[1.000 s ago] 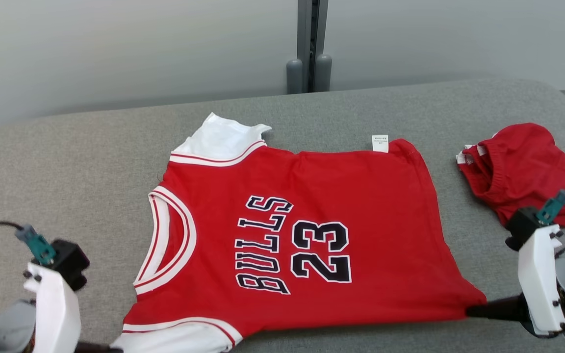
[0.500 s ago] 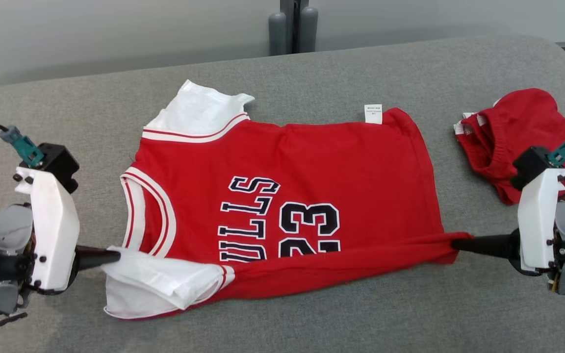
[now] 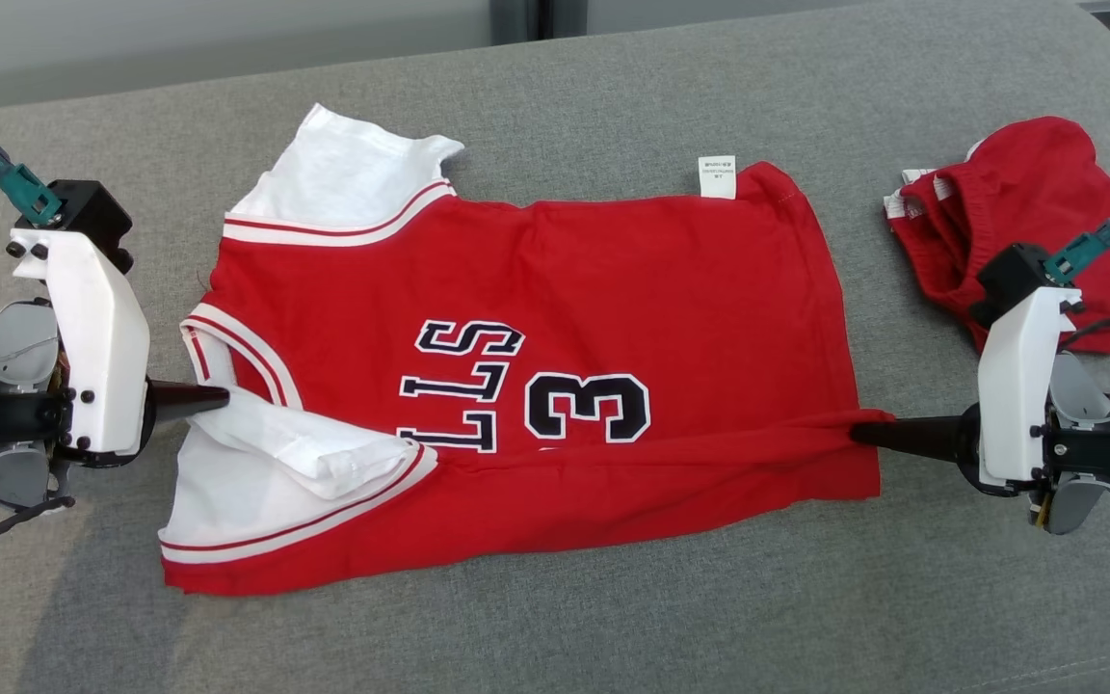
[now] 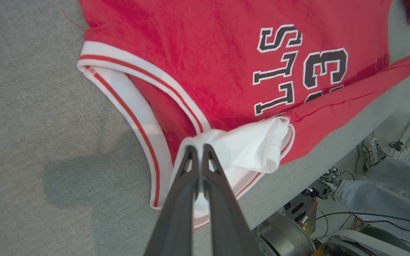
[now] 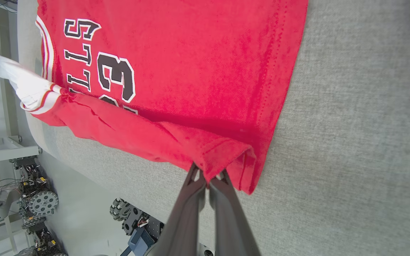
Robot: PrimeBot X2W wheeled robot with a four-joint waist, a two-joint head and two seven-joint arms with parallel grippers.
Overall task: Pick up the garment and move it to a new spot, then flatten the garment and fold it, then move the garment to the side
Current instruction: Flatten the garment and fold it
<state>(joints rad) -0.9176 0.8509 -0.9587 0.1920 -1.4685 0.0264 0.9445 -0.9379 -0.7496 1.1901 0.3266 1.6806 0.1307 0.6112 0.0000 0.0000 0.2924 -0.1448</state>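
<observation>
mid-fold | left gripper (image 3: pixel 220 396) pinching white sleeve (image 4: pixel 251 145), right gripper (image 3: pixel 857 430) pinching hem corner (image 5: pixel 226 156) of red fabric basketball jersey (image 3: pixel 632 280) | edge taut between both jaws = probably for a straight crease

The head camera looks down on what looks like a padded grey table (image 3: pixel 555 617). Each wrist camera sits close, facing inward from its side; all three share the jersey (image 3: pixel 613 270).
</observation>
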